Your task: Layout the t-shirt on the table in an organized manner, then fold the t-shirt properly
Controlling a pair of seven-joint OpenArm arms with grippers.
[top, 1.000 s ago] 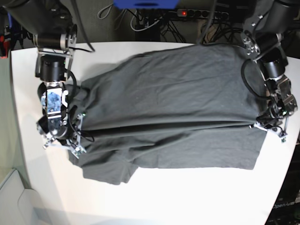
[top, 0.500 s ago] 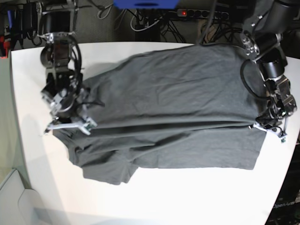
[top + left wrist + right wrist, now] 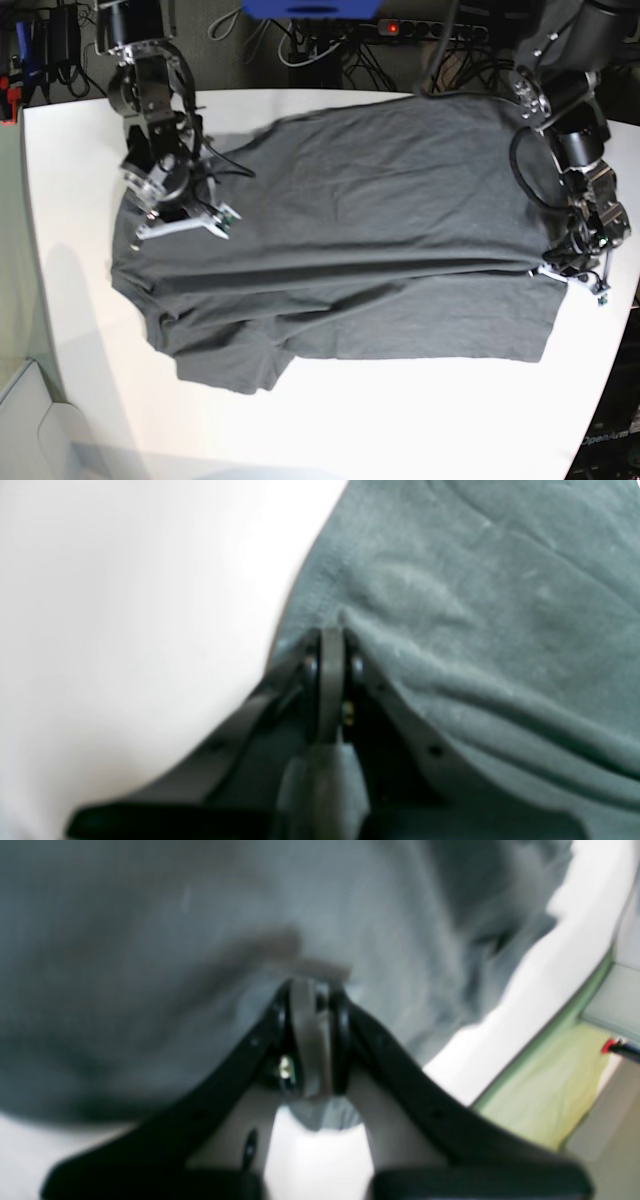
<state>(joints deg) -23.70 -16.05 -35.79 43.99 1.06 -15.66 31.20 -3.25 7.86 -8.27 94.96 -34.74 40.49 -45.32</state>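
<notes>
The t-shirt point(image 3: 350, 240) is lying spread across the table point(image 3: 400, 420), its near hem facing the bare front edge. Farther back, the left gripper point(image 3: 572, 272) is pinching the cloth's edge with jaws pressed together on the fabric at the base view's right. At the opposite side, toward the far corner, the right gripper point(image 3: 185, 225) is clamping a bunched fold of the shirt between nearly closed jaws.

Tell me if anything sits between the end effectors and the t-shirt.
Nothing visible does. The left end effector and the right end effector are each shut directly on a pinch of the t-shirt, which lies spread on the table.
</notes>
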